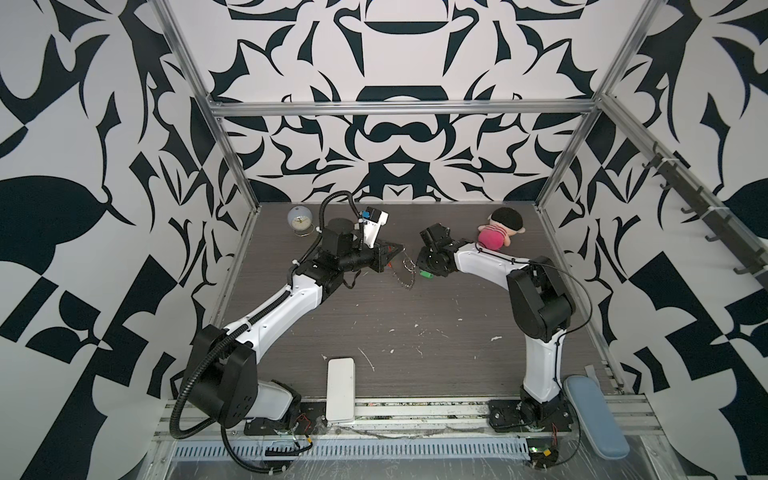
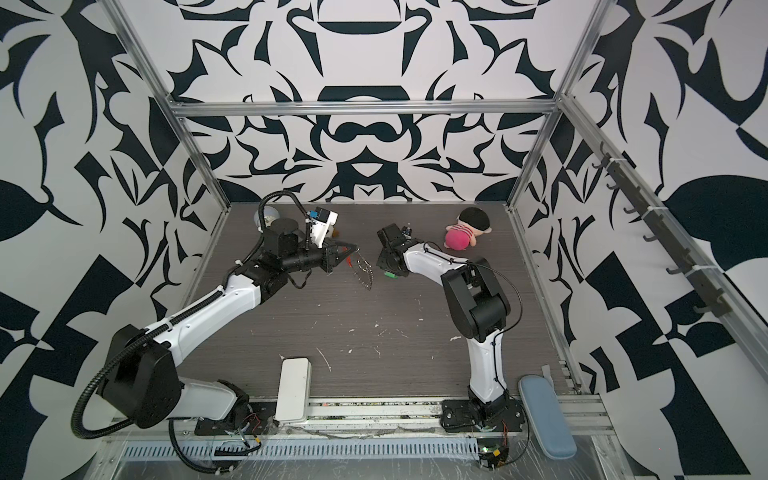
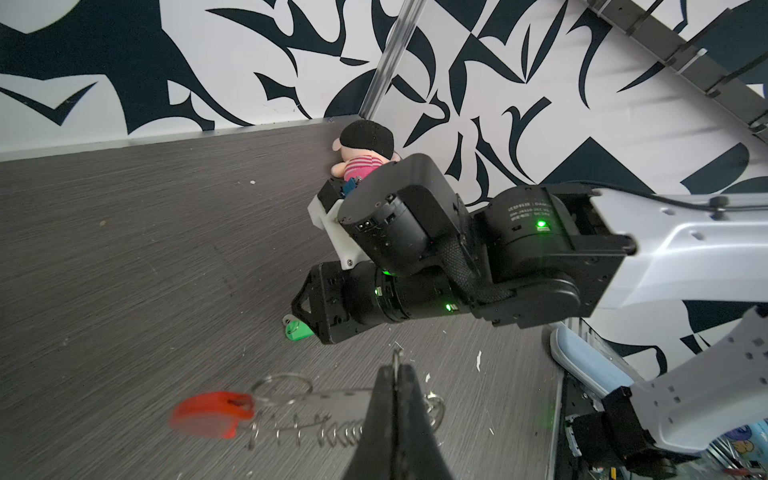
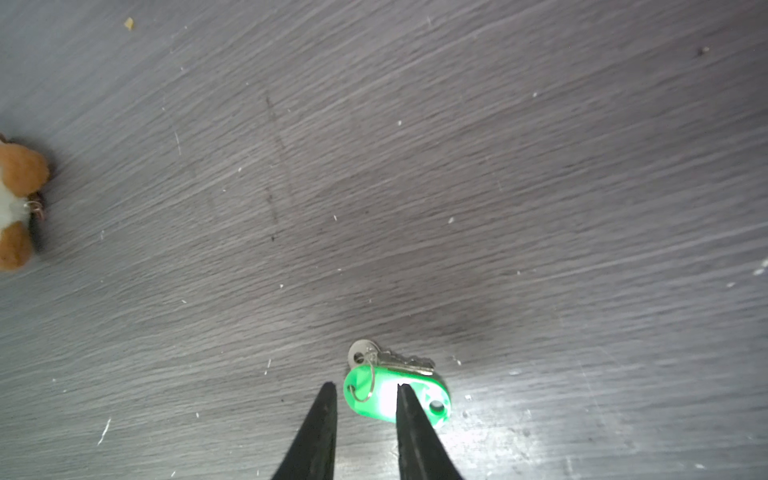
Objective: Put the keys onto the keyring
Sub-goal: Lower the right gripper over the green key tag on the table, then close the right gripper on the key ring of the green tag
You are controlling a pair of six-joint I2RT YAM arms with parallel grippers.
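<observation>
- Left claw (image 3: 397,376) is clamped tight on the keyring (image 3: 283,388).
- Right claw (image 4: 365,386) is slightly parted, gripping nothing, tips over the green key (image 4: 384,399) on the desk (image 4: 415,166).

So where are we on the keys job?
Done: left gripper shut on the keyring. In hand: right gripper open, tips down at the green key lying on the table. To do: grip the key and thread it on; it is not yet on the keyring.
</observation>
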